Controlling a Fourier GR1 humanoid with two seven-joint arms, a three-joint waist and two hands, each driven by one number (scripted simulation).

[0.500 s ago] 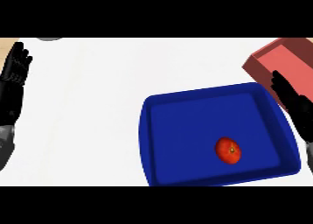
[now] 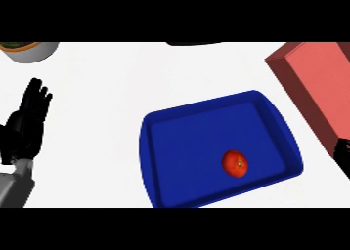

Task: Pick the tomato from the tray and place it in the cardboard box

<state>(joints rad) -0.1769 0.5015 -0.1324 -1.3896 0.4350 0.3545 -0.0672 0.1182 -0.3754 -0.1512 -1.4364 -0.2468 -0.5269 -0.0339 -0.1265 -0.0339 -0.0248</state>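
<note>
Left hand (image 2: 28, 124), black, at the left edge: fingers straight up and spread a bit, holding nothing, just resting. Up and a little left of it, a round grey pot w/ a brown and green top (image 2: 25, 50), cut off by the top edge. Plain white counter top (image 2: 113, 88) to the right of that hand.

Well to the right of the left hand: big dark blue tray w/ raised rim (image 2: 150, 161), turned a bit. Inside it, small round red tomato (image 2: 235, 163), near the tray's lower right part, not touching the rim. Nothing else in the tray.

Right of the tray, up top: red-pink box w/ darker sides (image 2: 315, 88), looks more red than cardboard brown. Reaches down the right side.

Right hand (image 2: 349, 157), black, only a bit showing at the right edge, just below the box and right of the tray. Well away from the tomato, not touching it. Can't tell if open or closed.

Tomato prob. light, smooth, a bit slippery, soft enough to squash. Also round, so may roll on the flat tray. Best to come from above and take it round the middle, thumb one side, fingers the other. Not picked up yet.
</note>
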